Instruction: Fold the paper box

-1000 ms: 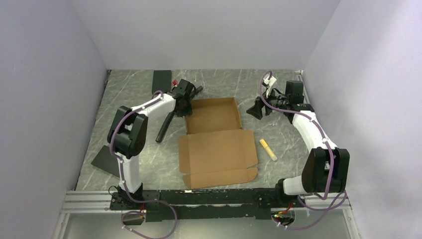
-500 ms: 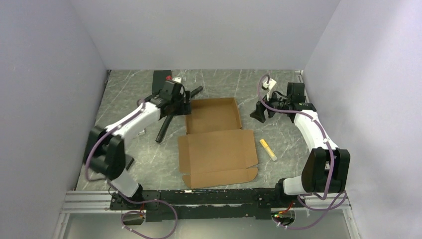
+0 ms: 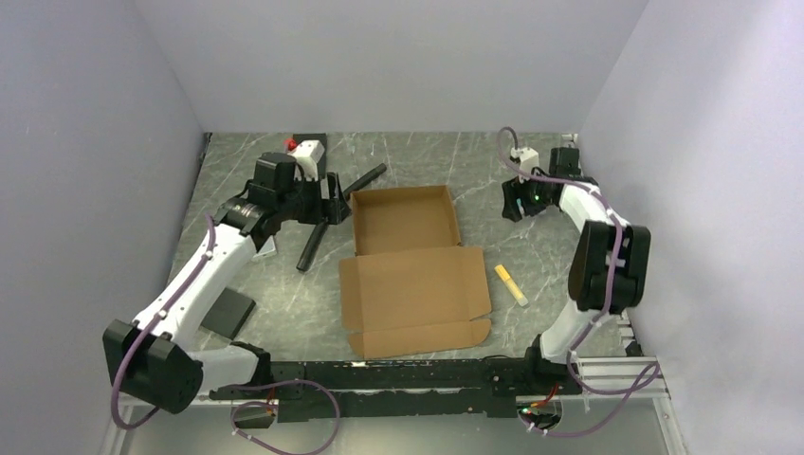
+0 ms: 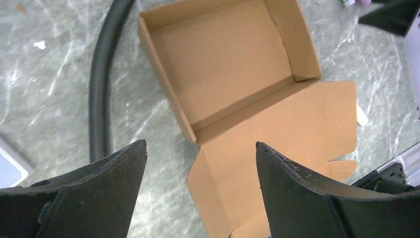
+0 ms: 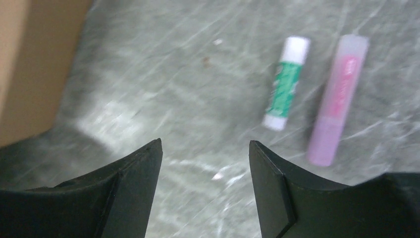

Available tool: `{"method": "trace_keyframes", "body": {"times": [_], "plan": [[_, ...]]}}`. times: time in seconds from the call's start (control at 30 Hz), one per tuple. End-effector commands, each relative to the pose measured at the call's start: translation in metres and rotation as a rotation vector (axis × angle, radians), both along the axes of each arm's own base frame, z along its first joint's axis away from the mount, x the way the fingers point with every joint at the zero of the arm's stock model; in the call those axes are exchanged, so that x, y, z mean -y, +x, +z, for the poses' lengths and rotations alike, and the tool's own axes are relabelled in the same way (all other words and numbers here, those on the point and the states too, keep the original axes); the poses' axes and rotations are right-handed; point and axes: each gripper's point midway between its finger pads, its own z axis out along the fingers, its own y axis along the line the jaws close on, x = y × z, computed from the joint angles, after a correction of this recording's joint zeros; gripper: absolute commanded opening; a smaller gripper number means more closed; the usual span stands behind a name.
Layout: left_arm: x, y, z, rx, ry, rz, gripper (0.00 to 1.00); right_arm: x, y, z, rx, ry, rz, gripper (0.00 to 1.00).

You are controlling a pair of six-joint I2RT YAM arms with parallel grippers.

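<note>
The paper box (image 3: 410,256) is brown cardboard in the middle of the table. Its far half is a shallow tray with raised walls; its lid lies flat toward the arms with side flaps spread. My left gripper (image 3: 333,196) is open and empty, just left of the tray's left wall, apart from it. In the left wrist view (image 4: 200,146) the jaws stand wide above the box (image 4: 228,64). My right gripper (image 3: 513,201) is open and empty, right of the tray. In the right wrist view (image 5: 205,144) it hovers over bare table, with the box's wall (image 5: 29,64) at the left.
A black ribbed tube (image 3: 315,239) lies left of the box (image 4: 101,74). A yellow stick (image 3: 510,284) lies right of the lid. A green-white stick (image 5: 286,89) and pink tube (image 5: 337,99) lie near my right gripper. A black flat piece (image 3: 228,313) lies front left.
My left arm has swung out to the left and its gripper has risen beside the tray's left wall. My right gripper has pulled right, away from the box. The box has not moved.
</note>
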Motion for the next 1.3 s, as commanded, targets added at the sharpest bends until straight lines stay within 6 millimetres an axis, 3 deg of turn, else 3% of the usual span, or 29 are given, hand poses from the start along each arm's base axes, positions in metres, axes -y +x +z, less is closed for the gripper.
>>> {"method": "trace_keyframes", "body": {"times": [0.0, 0.07, 0.27, 0.77, 0.87, 0.93, 1.0, 1.27], "plan": [[-0.032, -0.021, 0.007, 0.071, 0.159, -0.002, 0.9, 0.032, 0.057, 0.015, 0.047, -0.107, -0.134, 0.67], [-0.045, -0.023, 0.002, 0.101, 0.196, 0.045, 0.94, 0.037, 0.071, 0.008, 0.026, -0.122, -0.15, 0.65], [-0.051, -0.028, 0.01, 0.148, 0.195, 0.058, 0.94, 0.041, 0.093, -0.015, -0.059, -0.131, -0.178, 0.54], [-0.048, -0.029, 0.008, 0.132, 0.19, 0.037, 0.93, 0.039, 0.082, -0.07, -0.199, -0.132, -0.177, 0.26], [-0.048, -0.03, 0.008, 0.13, 0.188, 0.036, 0.93, 0.039, 0.078, -0.072, -0.212, -0.135, -0.172, 0.08], [-0.047, -0.03, 0.009, 0.133, 0.185, 0.034, 0.93, 0.038, 0.076, -0.065, -0.2, -0.132, -0.166, 0.0], [-0.047, -0.03, 0.01, 0.136, 0.178, 0.034, 0.93, 0.031, 0.07, -0.051, -0.17, -0.1, -0.138, 0.0], [-0.051, -0.029, 0.014, 0.148, 0.169, 0.053, 0.92, -0.022, 0.025, 0.047, 0.051, 0.117, 0.122, 0.0]]}}
